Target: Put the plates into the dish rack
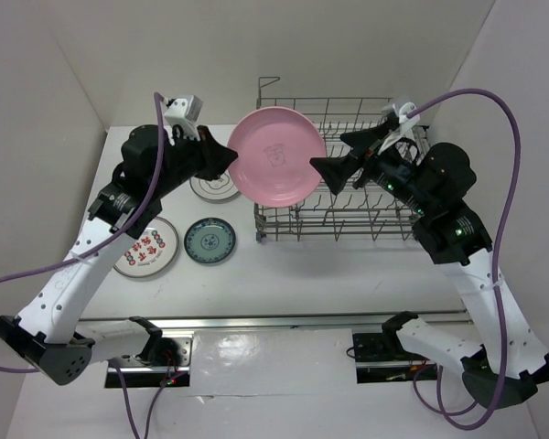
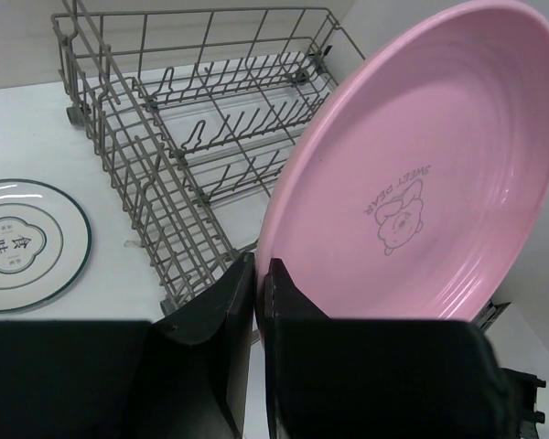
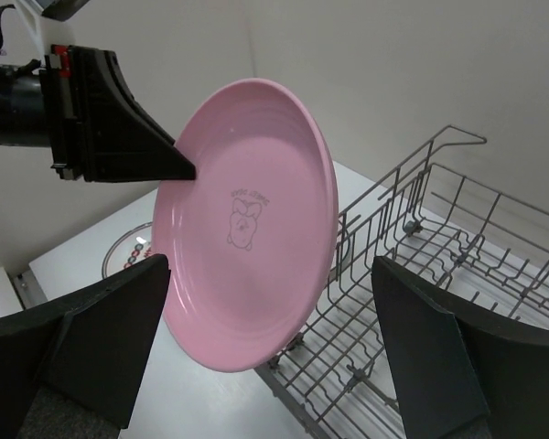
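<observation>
While the left gripper (image 2: 259, 285) is clenched on the rim of the pink plate (image 1: 276, 155), the plate hangs in the air over the left edge of the dish rack (image 1: 366, 215), not in any slot yet. Plate is tipped up on edge, printed face toward the near edge of the table (image 1: 302, 274), with its rim pinched between both left fingers (image 2: 229, 302) in the left wrist view. Right gripper (image 1: 340, 154) is spread wide and grasps nothing. Its tips are right at the plate's right rim; one tip overlaps the rim in the top view, but contact can't be told. In the right wrist view the plate sits ahead of the open right fingers (image 3: 91, 338), within their span and left of centre, clear of both. Key relation: the plate lies left of the right fingers with its face turned partly toward them, so the jaws don't look lined up across its thickness. Right arm is nearer the tines (image 2: 247, 119). Likely a handover or a direct drop into a left-side row; either way the plate needs to be more upright. Other three plates lie flat on the table left of the rack: dark-rimmed plate (image 2: 23, 242) closest to the rack, teal plate (image 1: 210, 240) and red-patterned plate (image 1: 146, 247) closer to the near edge.
</observation>
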